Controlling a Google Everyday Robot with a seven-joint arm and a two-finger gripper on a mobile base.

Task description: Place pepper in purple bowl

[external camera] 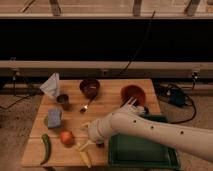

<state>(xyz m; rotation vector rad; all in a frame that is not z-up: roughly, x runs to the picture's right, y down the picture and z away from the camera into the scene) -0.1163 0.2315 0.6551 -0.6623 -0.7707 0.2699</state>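
Spread wide and holding nothing, the gripper [85, 136] hangs low over the front middle of the wooden table [107, 102], its white arm [150, 131] reaching in from 4 o'clock. At 6 o'clock, just under the lower finger, a yellow corn-like piece [84, 156] lies at the front edge. The green tray [142, 159] fills the front right corner, its near rim just beside the gripper at 3 o'clock. At 9 o'clock sits a round orange-red fruit [67, 137]. Past it, at 8 o'clock, the pepper [46, 148] lies lengthwise near the front left corner, apart from everything. A blue-grey block [54, 118] is at 10 o'clock. Bare wood runs toward 12 o'clock, crossed by a spoon [86, 106], up to the purple bowl [90, 87] at the back edge, well apart from the pepper.
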